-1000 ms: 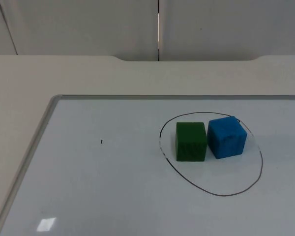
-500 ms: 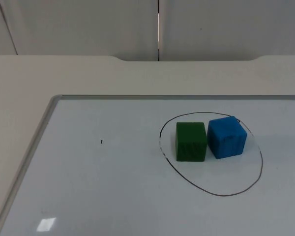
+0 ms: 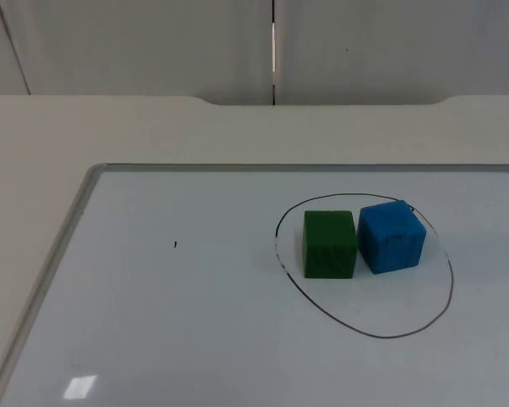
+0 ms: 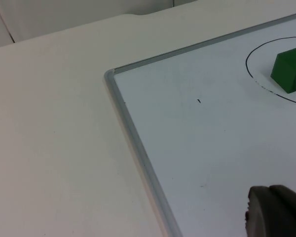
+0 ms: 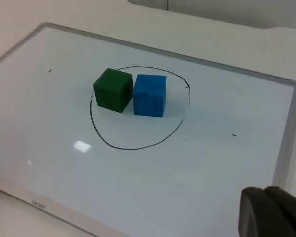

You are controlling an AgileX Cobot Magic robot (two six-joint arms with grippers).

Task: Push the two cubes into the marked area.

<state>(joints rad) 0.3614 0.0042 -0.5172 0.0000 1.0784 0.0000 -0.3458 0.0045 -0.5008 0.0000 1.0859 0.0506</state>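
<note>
A green cube [image 3: 329,244] and a blue cube [image 3: 391,236] stand side by side, touching, inside a black hand-drawn oval [image 3: 382,337] on a whiteboard. The right wrist view shows the same pair, green cube [image 5: 112,89] and blue cube [image 5: 149,94], within the oval [image 5: 133,147]. My left gripper [image 4: 276,213] hangs over the board's left part, far from the green cube [image 4: 290,70]. My right gripper [image 5: 271,212] is held back over the board's right side, well apart from both cubes. Both arms wait.
The whiteboard's metal frame [image 3: 68,237] runs along the left and far sides, with bare beige table [image 3: 34,144] beyond it. A small black mark [image 3: 175,245] sits on the board left of the oval. The grey partition wall [image 3: 153,42] closes the back.
</note>
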